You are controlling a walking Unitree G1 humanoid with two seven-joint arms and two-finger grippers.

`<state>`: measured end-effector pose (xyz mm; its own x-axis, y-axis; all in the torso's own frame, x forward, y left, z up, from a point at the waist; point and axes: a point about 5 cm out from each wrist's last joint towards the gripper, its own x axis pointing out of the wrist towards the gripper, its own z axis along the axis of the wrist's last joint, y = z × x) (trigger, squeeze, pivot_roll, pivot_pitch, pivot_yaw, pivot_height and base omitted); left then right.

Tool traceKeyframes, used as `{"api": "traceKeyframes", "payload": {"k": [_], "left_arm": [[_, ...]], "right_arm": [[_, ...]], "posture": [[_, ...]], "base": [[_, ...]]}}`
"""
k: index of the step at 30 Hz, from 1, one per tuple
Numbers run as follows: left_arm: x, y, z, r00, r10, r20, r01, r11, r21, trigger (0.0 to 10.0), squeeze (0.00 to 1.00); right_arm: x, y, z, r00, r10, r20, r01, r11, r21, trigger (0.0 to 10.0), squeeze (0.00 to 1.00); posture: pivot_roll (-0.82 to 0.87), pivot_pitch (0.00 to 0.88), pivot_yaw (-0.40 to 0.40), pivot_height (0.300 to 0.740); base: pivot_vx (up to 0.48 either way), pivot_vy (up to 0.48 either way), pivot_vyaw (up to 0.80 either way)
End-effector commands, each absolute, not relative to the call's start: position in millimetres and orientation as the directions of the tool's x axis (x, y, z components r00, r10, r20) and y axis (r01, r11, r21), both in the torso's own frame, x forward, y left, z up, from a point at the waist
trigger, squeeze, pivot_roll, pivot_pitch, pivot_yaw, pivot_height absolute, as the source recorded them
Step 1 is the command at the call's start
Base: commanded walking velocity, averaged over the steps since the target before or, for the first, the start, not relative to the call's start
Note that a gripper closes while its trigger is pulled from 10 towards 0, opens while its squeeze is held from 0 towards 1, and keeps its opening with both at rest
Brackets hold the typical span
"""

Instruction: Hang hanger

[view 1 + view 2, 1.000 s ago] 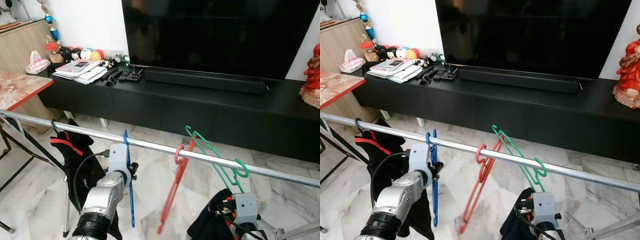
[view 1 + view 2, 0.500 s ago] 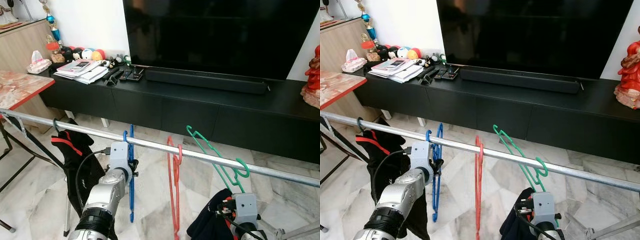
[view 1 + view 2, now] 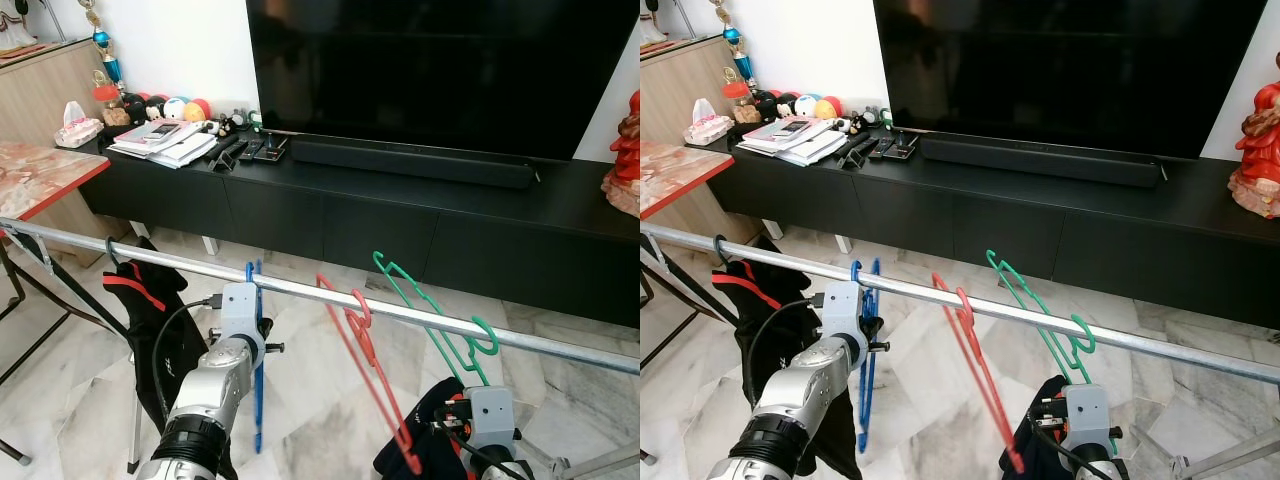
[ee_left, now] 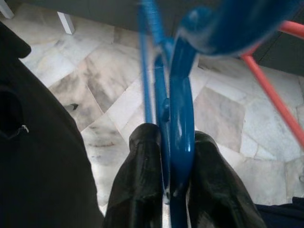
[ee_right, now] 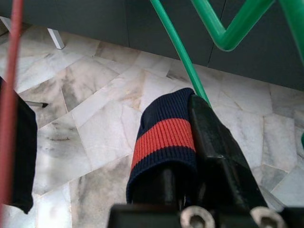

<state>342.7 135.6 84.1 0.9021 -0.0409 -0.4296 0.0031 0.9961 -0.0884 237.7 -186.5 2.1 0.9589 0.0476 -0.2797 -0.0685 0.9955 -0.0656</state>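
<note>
Holding the blue hanger (image 3: 256, 372) in my left gripper (image 4: 167, 190), fingers (image 4: 137, 190) pinched narrow on its neck just under the rail (image 3: 300, 290). Its hook is over the rail, left of the red one; the long axis runs level across the rail, front to back, body below my fingers. Looks hung already, so the next move is likely just opening and backing off along the fingers' line, away from the rail.

Count along the rail, left to right: one dark garment (image 3: 150, 310) at the rail's left end, one blue hanger, one red hanger (image 3: 365, 370) tilted, one green hanger (image 3: 440, 330). Four hangers in all, with the garment's own.

My right gripper (image 5: 187, 180), below the rail's right part, is clamped on a navy garment with a red stripe (image 5: 164, 137), beside the green hanger.
</note>
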Motion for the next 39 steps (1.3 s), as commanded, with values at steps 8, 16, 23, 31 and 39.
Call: {"api": "traceKeyframes", "payload": {"k": [8, 16, 23, 31, 39], "left_arm": [[342.0, 132.6, 80.6, 0.893, -0.056, -0.447, 0.018, 0.996, -0.089, 0.0, 0.0], [341.0, 135.9, 82.4, 0.904, -0.078, -0.421, 0.042, 0.995, -0.095, 0.0, 0.0], [333.4, 152.3, 88.2, 0.937, -0.078, -0.341, 0.084, 0.996, 0.001, 0.0, 0.0], [326.2, 154.3, 100.9, 0.961, -0.138, -0.242, 0.154, 0.987, 0.047, 0.0, 0.0], [304.0, 156.8, 92.4, 0.955, -0.18, -0.234, 0.209, 0.972, 0.108, 0.0, 0.0]], "right_arm": [[239.7, -183.4, 4.0, 0.964, 0.056, -0.262, -0.076, 0.995, -0.066, 10.0, 0.0], [239.3, -183.4, 3.2, 0.963, 0.053, -0.264, -0.073, 0.995, -0.066, 10.0, 0.0], [238.2, -183.2, 1.5, 0.962, 0.054, -0.269, -0.074, 0.995, -0.064, 10.0, 0.0], [239.9, -185.1, -0.4, 0.96, 0.054, -0.276, -0.075, 0.995, -0.065, 10.0, 0.0], [239.4, -183.8, 1.6, 0.962, 0.06, -0.266, -0.081, 0.994, -0.069, 10.0, 0.0]], "posture": [[-0.01, 0.021, 0.04, 0.74], [-0.01, 0.022, 0.044, 0.74], [0.0, 0.024, 0.04, 0.74], [-0.01, 0.019, 0.042, 0.74], [-0.01, 0.0, 0.05, 0.74]], "base": [[0.0, 0.0, 0.0], [0.0, 0.0, 0.0], [0.0, 0.0, 0.0], [0.0, 0.0, 0.0], [0.0, 0.0, 0.0]]}}
